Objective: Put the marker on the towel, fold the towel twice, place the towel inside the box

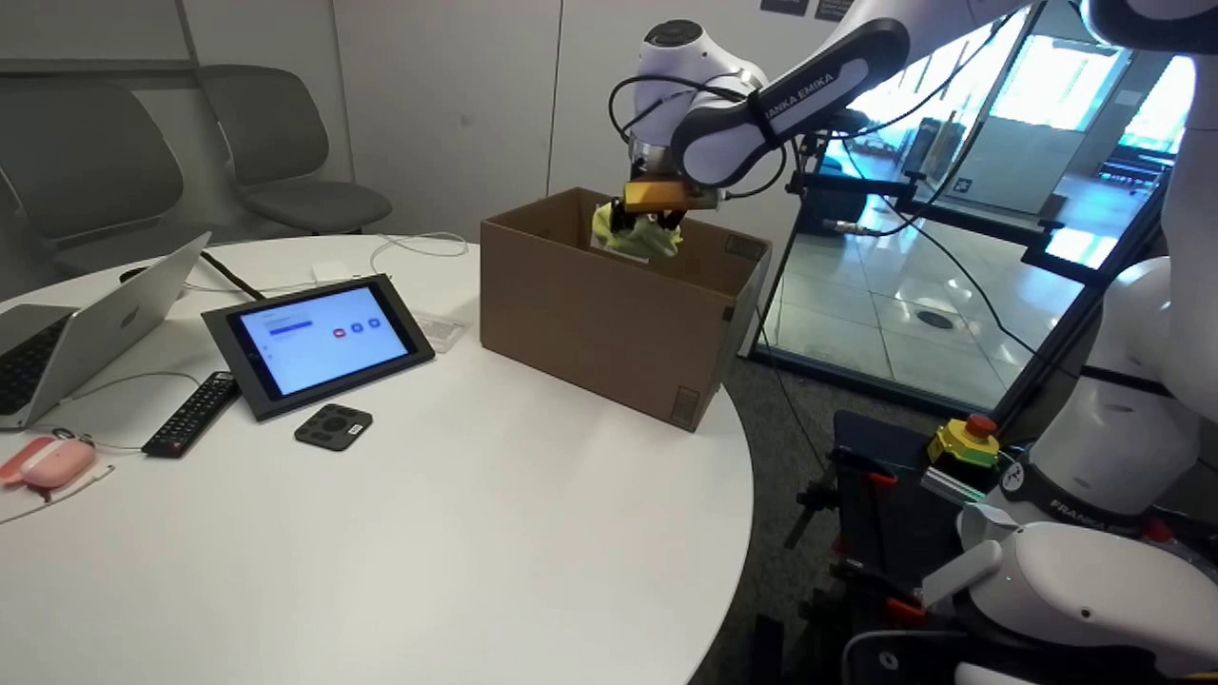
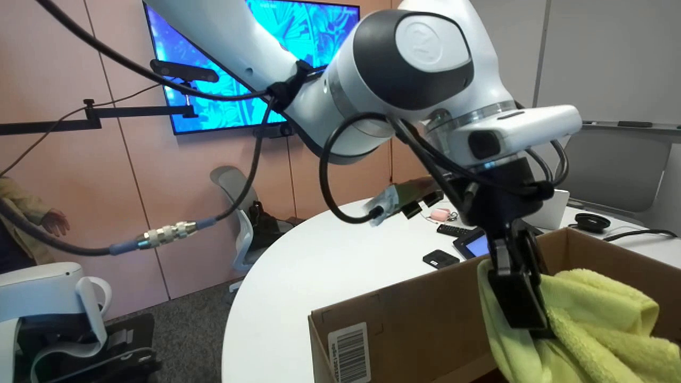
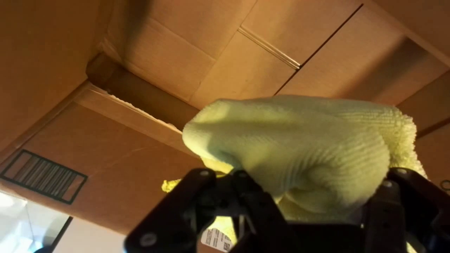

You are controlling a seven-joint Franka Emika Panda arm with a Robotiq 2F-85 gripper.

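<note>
- I have the hand (image 1: 647, 223) gripping the yellow-green towel (image 2: 601, 319), the cloth bunched between its fingers (image 2: 516, 303).
- The towel hangs at the mouth of the open cardboard box (image 1: 599, 328), between the walls; how far below the rim it reaches, I can't tell.
- Through the wrist view I see soft folds bulging past the fingers and, beyond them, the bottom flaps (image 3: 253, 70) of the box.
- How many times the cloth is folded, I can't make out.
- The box stands upright near the edge of the white tabletop (image 1: 476, 552), its top open.
- Near it, I see a tablet (image 1: 324, 338) propped at a tilt, its screen lit.
- Just beside the tablet lie a black remote (image 1: 190, 416) and a small dark square device (image 1: 333, 427).
- Farther from the box I have an open laptop (image 1: 124, 323) and a pink case (image 1: 57, 463), both resting on the tabletop.
</note>
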